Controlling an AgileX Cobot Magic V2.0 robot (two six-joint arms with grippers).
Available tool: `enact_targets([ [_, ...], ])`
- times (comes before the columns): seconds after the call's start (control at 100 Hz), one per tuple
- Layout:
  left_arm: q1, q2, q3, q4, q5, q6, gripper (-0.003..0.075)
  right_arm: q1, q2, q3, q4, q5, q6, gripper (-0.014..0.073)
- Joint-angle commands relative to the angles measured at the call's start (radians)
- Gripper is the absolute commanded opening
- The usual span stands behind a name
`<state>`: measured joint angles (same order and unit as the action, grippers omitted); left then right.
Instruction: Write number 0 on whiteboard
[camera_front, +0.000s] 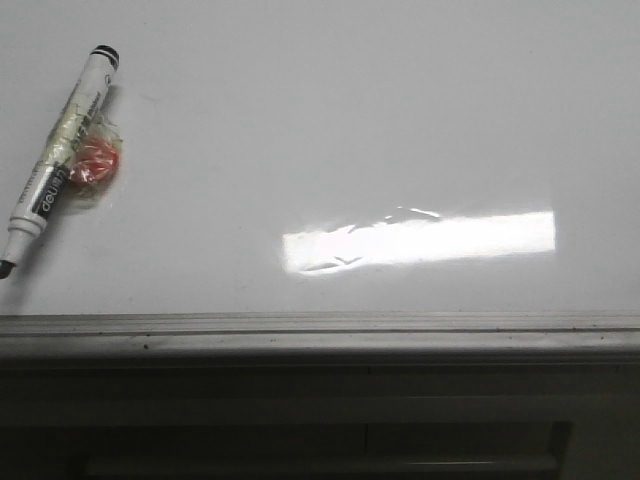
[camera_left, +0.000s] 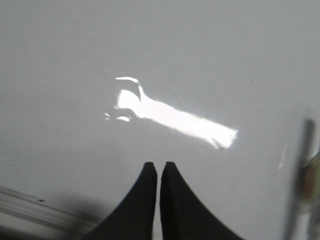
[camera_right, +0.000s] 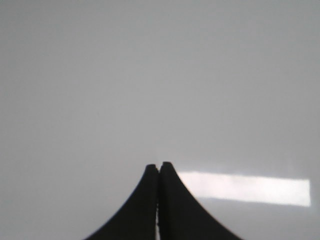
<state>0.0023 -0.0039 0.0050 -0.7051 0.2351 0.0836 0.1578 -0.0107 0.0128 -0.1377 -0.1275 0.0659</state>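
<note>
The whiteboard (camera_front: 330, 120) is a glossy white board that fills the front view, with its grey metal edge strip (camera_front: 320, 325) along the near side. No black marker outline of the number 0 shows on it in any view. A black-capped marker pen (camera_front: 60, 155) lies uncapped at the far left with a red lump (camera_front: 95, 163) taped to it. It also shows blurred in the left wrist view (camera_left: 306, 170). My left gripper (camera_left: 159, 165) is shut and empty over bare board. My right gripper (camera_right: 159, 166) is shut and empty over bare board. Neither gripper shows in the front view.
A bright rectangular glare patch (camera_front: 420, 240) lies on the board right of centre, with wrinkled reflections at its left end. It also shows in the left wrist view (camera_left: 175, 117) and the right wrist view (camera_right: 245, 188). A dark shelf (camera_front: 320, 420) lies below the edge strip.
</note>
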Motion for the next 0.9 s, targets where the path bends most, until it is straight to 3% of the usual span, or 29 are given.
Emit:
enact_targets([
  [0.0, -0.001, -0.027, 0.031, -0.169, -0.115, -0.001, -0.002, -0.003, -0.019, 0.002, 0.074, -0.108, 0.005, -0.0068],
  [0.06, -0.001, -0.027, 0.031, -0.221, -0.148, -0.001, -0.002, -0.003, -0.019, -0.015, 0.189, -0.045, 0.02, -0.0068],
  [0.16, -0.001, -0.027, 0.029, -0.309, -0.153, -0.001, -0.002, -0.003, -0.019, -0.035, 0.25, 0.009, 0.022, -0.0068],
  [0.27, -0.007, -0.027, -0.005, -0.295, -0.112, 0.065, -0.0019, -0.003, -0.015, -0.096, 0.26, 0.064, 0.026, -0.0068],
  [0.38, -0.008, 0.006, -0.103, -0.192, 0.005, 0.183, -0.0001, -0.003, 0.027, -0.214, 0.26, 0.263, 0.026, -0.0054],
  [0.48, -0.006, 0.09, -0.224, -0.05, 0.14, 0.264, 0.0104, -0.003, 0.107, -0.333, 0.26, 0.462, 0.017, 0.0063],
  [0.53, -0.006, 0.154, -0.284, 0.003, 0.194, 0.283, 0.0191, -0.003, 0.157, -0.392, 0.26, 0.533, -0.003, 0.0178],
  [0.61, -0.008, 0.273, -0.385, 0.048, 0.283, 0.298, 0.0333, -0.003, 0.242, -0.46, 0.26, 0.578, -0.017, 0.0338],
  [0.67, -0.036, 0.363, -0.444, 0.08, 0.332, 0.308, 0.0376, -0.003, 0.293, -0.503, 0.26, 0.584, -0.017, 0.0423],
  [0.89, -0.175, 0.695, -0.657, 0.2, 0.495, 0.333, 0.0375, -0.003, 0.422, -0.572, 0.261, 0.571, -0.017, 0.0442],
])
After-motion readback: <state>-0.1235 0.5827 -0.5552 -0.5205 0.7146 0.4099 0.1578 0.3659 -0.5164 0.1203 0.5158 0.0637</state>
